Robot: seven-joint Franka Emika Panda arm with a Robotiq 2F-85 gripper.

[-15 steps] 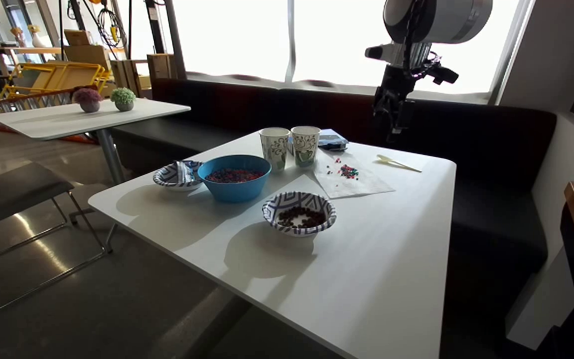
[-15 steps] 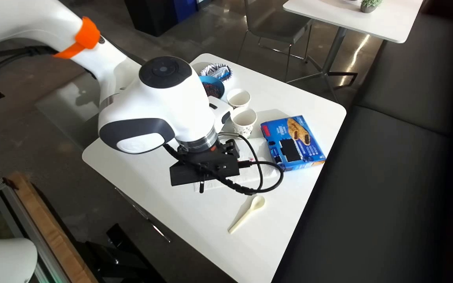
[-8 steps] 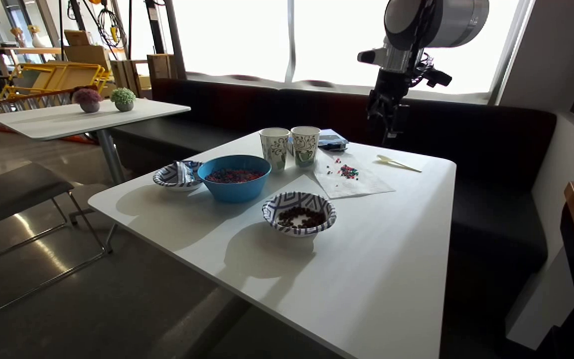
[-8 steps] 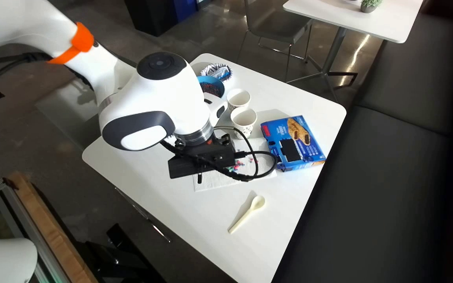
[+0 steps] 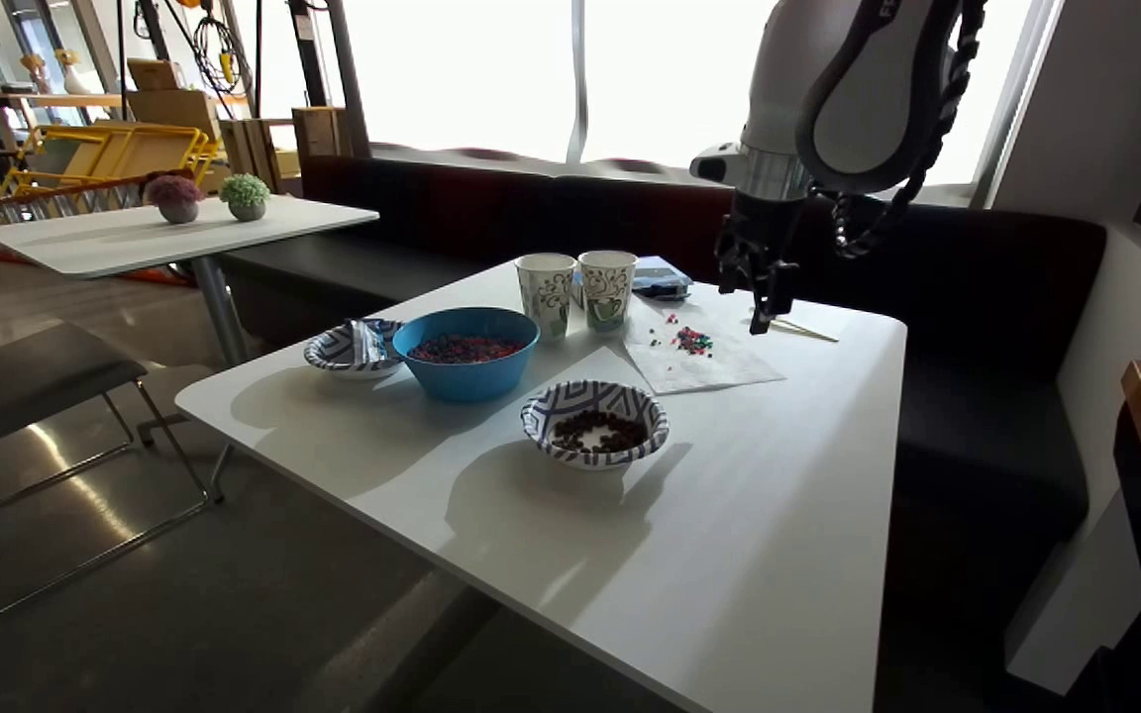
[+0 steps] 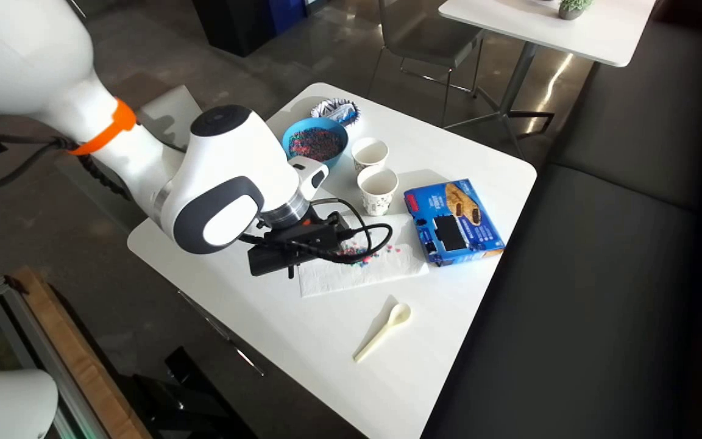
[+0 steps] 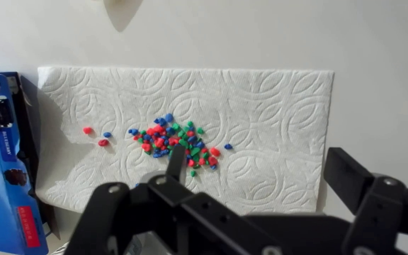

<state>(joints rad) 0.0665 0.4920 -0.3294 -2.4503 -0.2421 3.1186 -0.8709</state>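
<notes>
White table point(image 6: 302, 323), tool point(image 7: 259, 159) spread near coloured bits point(image 7: 173, 141) on towel point(image 7: 278, 117), box point(image 6: 453, 222) beside short edge, spoon point(image 6: 382, 333) across gap.

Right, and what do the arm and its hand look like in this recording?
The arm is glossy white and rounded, with dark trim, a silver collar and an orange band. A ribbed black cable runs along it; white lettering on the trim is cut off. The hand is black and angular, with small silvery screws and two blocky fingers.

Fingers point(image 5: 761, 319) hang near colorful bits point(image 5: 694, 342) on a napkin point(image 5: 719, 373).
</notes>
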